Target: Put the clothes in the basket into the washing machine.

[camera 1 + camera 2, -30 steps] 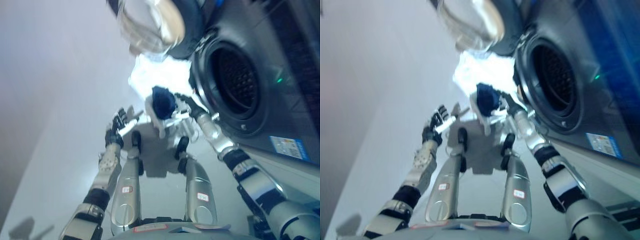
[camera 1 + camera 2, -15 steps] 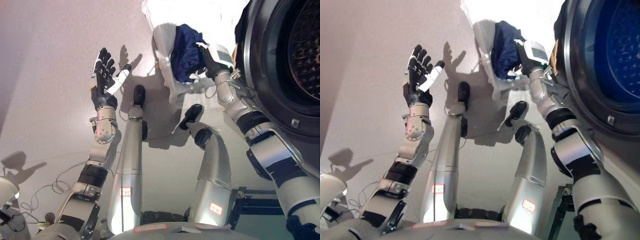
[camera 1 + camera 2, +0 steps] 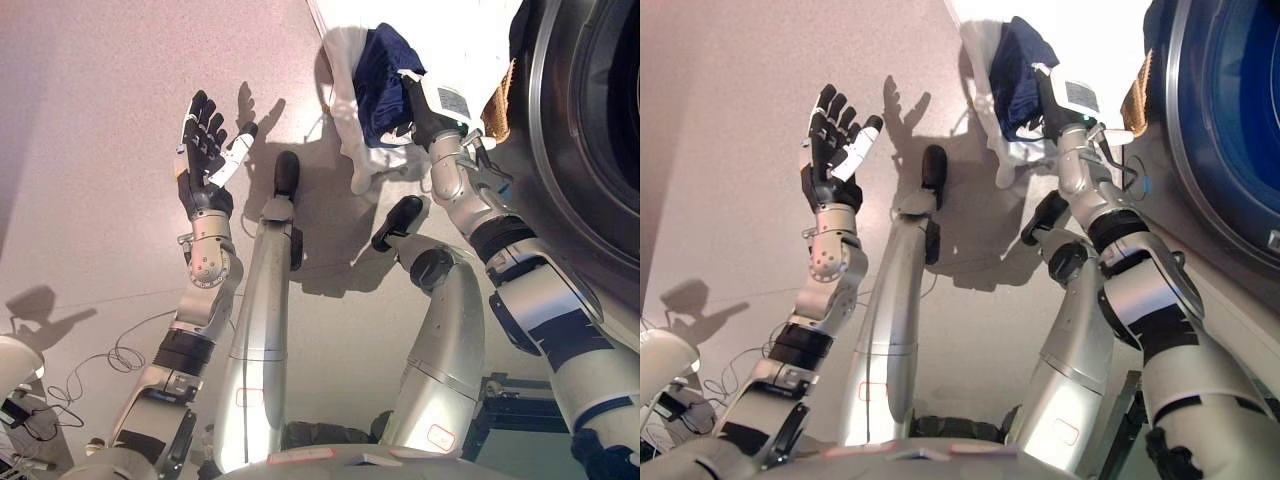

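Note:
A dark blue garment (image 3: 383, 62) bulges out of a white basket (image 3: 346, 100) on the floor, just left of the washing machine (image 3: 590, 150). My right hand (image 3: 418, 104) reaches in from the right, its fingers open against the blue cloth at the basket's rim. The round drum opening (image 3: 1240, 90) is at the far right, and only part of it shows. Well to the left my left hand (image 3: 205, 148) is held up with its fingers spread, holding nothing.
Pale floor (image 3: 100, 120) stretches to the left of the basket. A tan woven edge (image 3: 498, 98) shows between the basket and the machine's front. A dark frame (image 3: 510, 395) lies on the floor at the lower right.
The camera has dipped and closed in, so the whole picture has shifted. My right hand stays on the blue garment at the basket, and the left hand stays raised and spread.

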Tool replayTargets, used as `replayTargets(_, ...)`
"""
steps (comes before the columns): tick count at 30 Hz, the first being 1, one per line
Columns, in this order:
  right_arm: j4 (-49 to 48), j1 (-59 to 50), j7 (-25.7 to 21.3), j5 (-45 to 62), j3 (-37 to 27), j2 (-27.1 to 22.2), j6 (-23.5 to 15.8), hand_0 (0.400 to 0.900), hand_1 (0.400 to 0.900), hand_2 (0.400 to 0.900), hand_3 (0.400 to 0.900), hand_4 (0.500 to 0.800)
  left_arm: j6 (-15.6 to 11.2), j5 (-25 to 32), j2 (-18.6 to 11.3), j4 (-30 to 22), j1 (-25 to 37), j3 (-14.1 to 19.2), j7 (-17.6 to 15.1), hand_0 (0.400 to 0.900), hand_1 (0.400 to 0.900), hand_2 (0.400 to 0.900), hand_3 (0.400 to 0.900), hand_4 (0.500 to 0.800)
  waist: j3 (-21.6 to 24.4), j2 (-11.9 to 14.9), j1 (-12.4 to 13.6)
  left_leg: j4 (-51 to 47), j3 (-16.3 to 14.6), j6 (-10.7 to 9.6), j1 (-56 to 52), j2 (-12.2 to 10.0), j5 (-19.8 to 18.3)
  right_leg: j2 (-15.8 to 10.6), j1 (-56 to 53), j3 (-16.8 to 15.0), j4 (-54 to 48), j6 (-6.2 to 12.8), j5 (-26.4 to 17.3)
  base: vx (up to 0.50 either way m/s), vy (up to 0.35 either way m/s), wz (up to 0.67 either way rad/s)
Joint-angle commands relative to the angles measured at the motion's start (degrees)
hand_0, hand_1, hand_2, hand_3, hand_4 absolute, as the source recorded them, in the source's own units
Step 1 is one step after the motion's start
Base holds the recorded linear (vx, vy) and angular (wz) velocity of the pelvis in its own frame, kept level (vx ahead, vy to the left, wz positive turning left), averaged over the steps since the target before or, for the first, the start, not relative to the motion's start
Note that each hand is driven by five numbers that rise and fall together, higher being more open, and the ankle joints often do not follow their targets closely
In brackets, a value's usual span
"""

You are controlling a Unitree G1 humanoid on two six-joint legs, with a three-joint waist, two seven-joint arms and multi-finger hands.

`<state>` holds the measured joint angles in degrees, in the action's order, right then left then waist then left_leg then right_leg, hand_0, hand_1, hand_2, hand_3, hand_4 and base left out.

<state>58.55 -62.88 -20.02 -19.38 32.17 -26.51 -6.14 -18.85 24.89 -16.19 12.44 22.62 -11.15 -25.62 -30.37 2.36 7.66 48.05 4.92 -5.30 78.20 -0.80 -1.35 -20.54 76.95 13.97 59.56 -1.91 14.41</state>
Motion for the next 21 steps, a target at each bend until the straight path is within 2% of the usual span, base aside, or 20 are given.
replayTargets(1,-1.2,5.1,0.6,-2.4,2.7,3.9,-2.1,0.4,0.4,0.4,0.4,0.5,-4.8,0.1,1.3,-5.4,-4.3,-0.2,-0.7,0.9,0.9,0.9,0.9,0.8,6.8,-3.2,0.1,6.7,0.7,3.7,1.5,2.0,-9.5,0.1,4.3,-3.4,0.1,8.16,-1.6,0.0,0.0,0.0)
replayTargets(8,-4.8,5.8,-0.4,-1.7,0.9,1.7,-2.3,0.4,0.4,0.4,0.4,0.5,-4.7,-0.6,0.8,-5.5,-4.4,0.5,-0.9,0.9,0.9,0.9,0.9,0.8,7.3,-2.6,-0.6,7.4,0.6,3.6,1.8,1.8,-9.4,0.3,4.1,-3.6,0.0,8.09,-2.1,-0.01,0.006,-0.04)
replayTargets(14,-24.3,10.3,-1.5,-3.7,-2.7,-7.3,-3.0,0.4,0.4,0.4,0.4,0.5,-4.0,-2.0,0.2,-6.4,-5.4,3.6,-1.9,0.9,0.9,0.9,0.9,0.8,7.5,-0.5,-3.5,7.3,0.6,3.3,1.1,1.0,-9.6,1.3,3.0,-3.4,-1.3,8.21,-3.0,-0.02,0.001,-0.13)
replayTargets(18,-35.4,16.5,-1.6,-3.8,-9.3,-13.7,-3.9,0.4,0.4,0.4,0.4,0.5,-3.4,-2.7,0.2,-7.4,-6.9,5.2,-1.9,0.9,0.9,0.9,0.9,0.8,7.7,0.7,-5.4,7.1,0.5,3.4,0.7,0.5,-9.6,1.9,2.4,-3.4,-2.3,8.45,-3.7,-0.03,0.008,-0.15)
replayTargets(21,-40.5,20.8,-1.9,-2.9,-14.6,-16.3,-4.7,0.4,0.4,0.4,0.4,0.5,-3.0,-3.1,0.0,-7.8,-7.7,6.2,-1.8,0.9,0.9,0.9,0.9,0.8,7.9,1.1,-6.4,6.9,0.4,3.4,0.2,0.2,-9.7,2.5,1.9,-3.4,-3.0,8.55,-3.8,-0.02,0.008,-0.12)
